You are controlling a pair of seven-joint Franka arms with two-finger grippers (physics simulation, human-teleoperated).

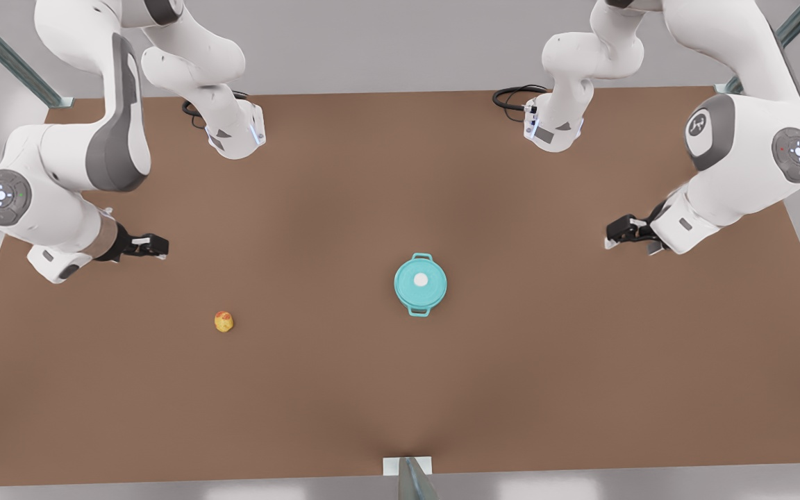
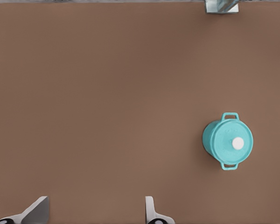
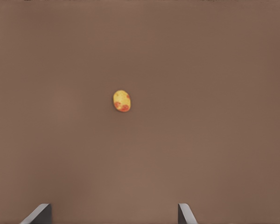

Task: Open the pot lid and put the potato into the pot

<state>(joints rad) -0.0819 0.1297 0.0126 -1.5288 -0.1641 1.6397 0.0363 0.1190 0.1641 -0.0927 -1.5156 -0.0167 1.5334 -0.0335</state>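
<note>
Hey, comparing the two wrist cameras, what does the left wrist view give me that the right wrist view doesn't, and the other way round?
The left wrist view brings in the pot with the pot lid sitting closed on it, plus a metal bracket at the table edge. The right wrist view brings in the potato, lying alone on the surface. Both share the bare brown table and each arm's own tool, left tool and right tool, with fingers spread open and holding nothing.

A bare robot test rig, rendered in simulation: a plain brown desk (image 1: 400, 389) with two white arms (image 1: 73, 160) (image 1: 740, 139) mounted at its far edge, metal frame struts (image 1: 4, 52) at the corners, blank grey walls around.
</note>
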